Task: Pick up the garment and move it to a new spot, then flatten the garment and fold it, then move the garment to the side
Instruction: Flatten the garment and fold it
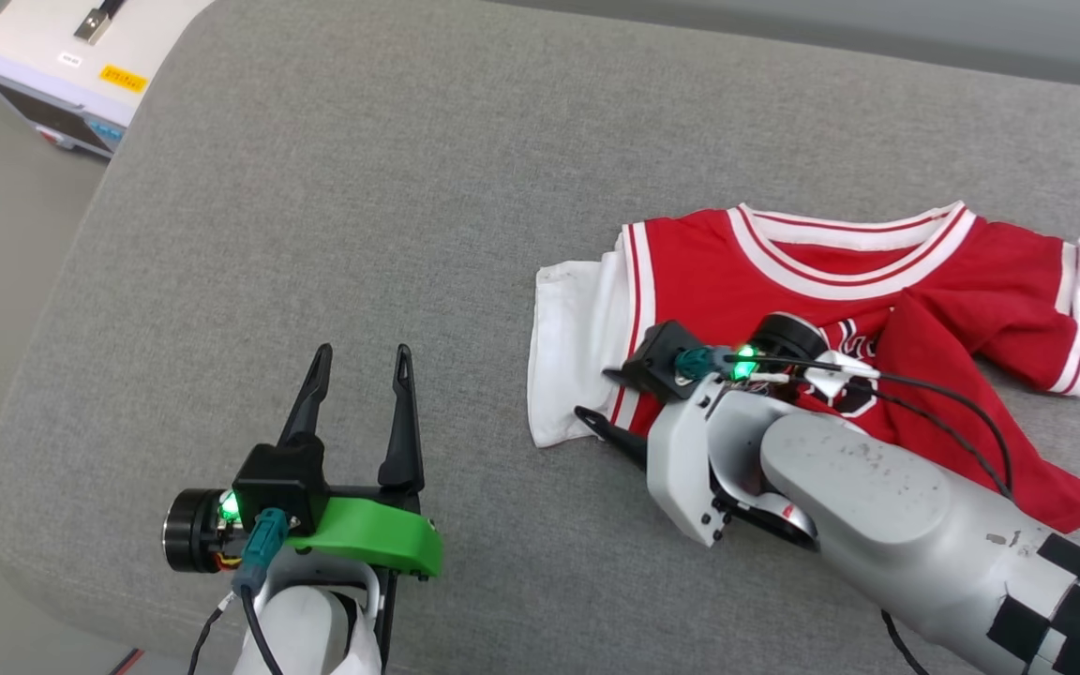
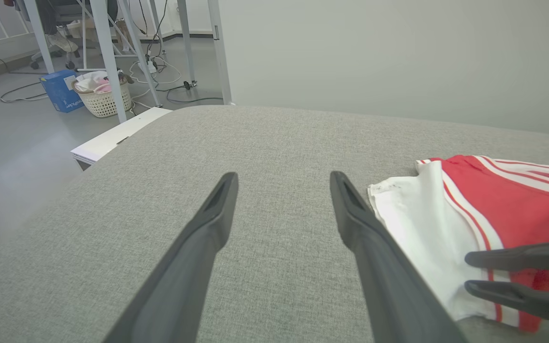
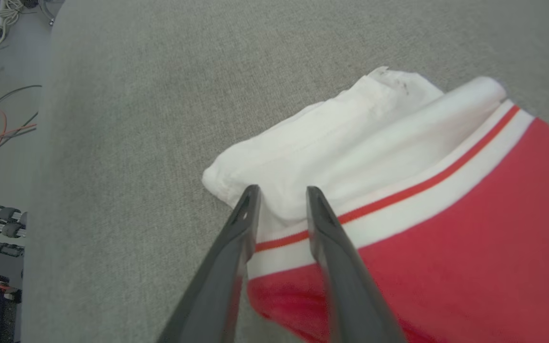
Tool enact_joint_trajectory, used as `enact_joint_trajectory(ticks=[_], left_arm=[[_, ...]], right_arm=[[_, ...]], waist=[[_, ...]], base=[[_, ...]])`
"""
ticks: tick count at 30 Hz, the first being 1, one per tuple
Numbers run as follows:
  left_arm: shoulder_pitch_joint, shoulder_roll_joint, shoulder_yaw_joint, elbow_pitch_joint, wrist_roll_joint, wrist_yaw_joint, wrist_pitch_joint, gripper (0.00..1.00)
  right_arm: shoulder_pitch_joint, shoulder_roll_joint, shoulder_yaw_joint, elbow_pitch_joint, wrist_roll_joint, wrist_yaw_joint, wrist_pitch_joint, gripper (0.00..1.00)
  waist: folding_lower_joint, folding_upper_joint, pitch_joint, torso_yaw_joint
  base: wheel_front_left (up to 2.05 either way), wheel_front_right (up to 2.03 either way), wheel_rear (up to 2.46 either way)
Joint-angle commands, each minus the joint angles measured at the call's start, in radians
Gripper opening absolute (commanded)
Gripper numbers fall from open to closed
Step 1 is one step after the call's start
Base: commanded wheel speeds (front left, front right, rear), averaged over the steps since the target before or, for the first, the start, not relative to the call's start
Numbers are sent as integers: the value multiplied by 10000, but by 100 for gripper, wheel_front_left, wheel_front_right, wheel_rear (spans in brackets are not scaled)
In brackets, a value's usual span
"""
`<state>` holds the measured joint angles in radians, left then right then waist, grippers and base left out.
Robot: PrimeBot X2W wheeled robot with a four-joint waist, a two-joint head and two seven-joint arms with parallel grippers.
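Both sets of fingers are parted, left gripper (image 1: 362, 352) wide, right gripper (image 3: 282, 189) narrowly beside the garment (image 1: 709, 262), which lies sleeve-to-sleeve crosswise, collar pointing away.

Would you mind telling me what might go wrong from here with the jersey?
The right gripper sits open at the white sleeve of the garment; closing there may catch only the sleeve, so the body drags. A red flap lies folded over the chest and could bunch further. The left gripper is open over bare cushion, so no second grip supports it.
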<state>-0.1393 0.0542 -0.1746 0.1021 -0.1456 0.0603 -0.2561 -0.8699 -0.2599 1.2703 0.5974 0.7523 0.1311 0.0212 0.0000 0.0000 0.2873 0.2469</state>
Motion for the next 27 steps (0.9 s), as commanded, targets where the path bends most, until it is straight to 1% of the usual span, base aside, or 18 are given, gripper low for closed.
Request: enact_joint_trajectory(ticks=[1, 5, 9, 12, 17, 20, 23, 26, 27], left_arm=[[0, -39, 74, -5, 140, -31, -57, 100], [167, -39, 210, -103, 306, -76, -57, 100], [374, -39, 402, -211, 467, -133, -57, 100], [526, -39, 519, -309, 568, -175, -57, 100], [702, -39, 649, -490, 706, -233, -57, 100], [729, -39, 687, -600, 794, -292, -57, 100], [704, -39, 740, -692, 842, -325, -57, 100], [655, -39, 757, -762, 855, -347, -57, 100], [636, -39, 757, -787, 855, -351, -57, 100]], right_arm=[[82, -112, -79, -87, -54, -4, -331, 100], [352, -462, -914, -365, -138, -4, -1474, 100], [931, -960, -2339, -633, -478, -4, -2302, 100], [1467, -1355, -3831, -942, -978, -4, -2594, 100], [2336, -1968, -6367, -1733, -1981, -4, -2700, 100], [2698, -2461, -7754, -2329, -2513, -4, -2262, 100], [2864, -2957, -8799, -2999, -2714, -4, -1383, 100], [2868, -3451, -9317, -3514, -2677, -4, -198, 100], [2865, -3632, -9431, -3603, -2600, -4, 416, 100]], waist=[[0, 0, -241, -179], [0, 0, -567, -364], [0, 0, -852, -571], [0, 0, -1006, -723], [0, 0, -1130, -913], [0, 0, -1116, -974], [0, 0, -1039, -1009], [0, 0, -933, -1004], [0, 0, -888, -1000]], base=[[0, 0, 0], [0, 0, 0], [0, 0, 0], [0, 0, 0], [0, 0, 0], [0, 0, 0], [0, 0, 0], [0, 0, 0], [0, 0, 0]])
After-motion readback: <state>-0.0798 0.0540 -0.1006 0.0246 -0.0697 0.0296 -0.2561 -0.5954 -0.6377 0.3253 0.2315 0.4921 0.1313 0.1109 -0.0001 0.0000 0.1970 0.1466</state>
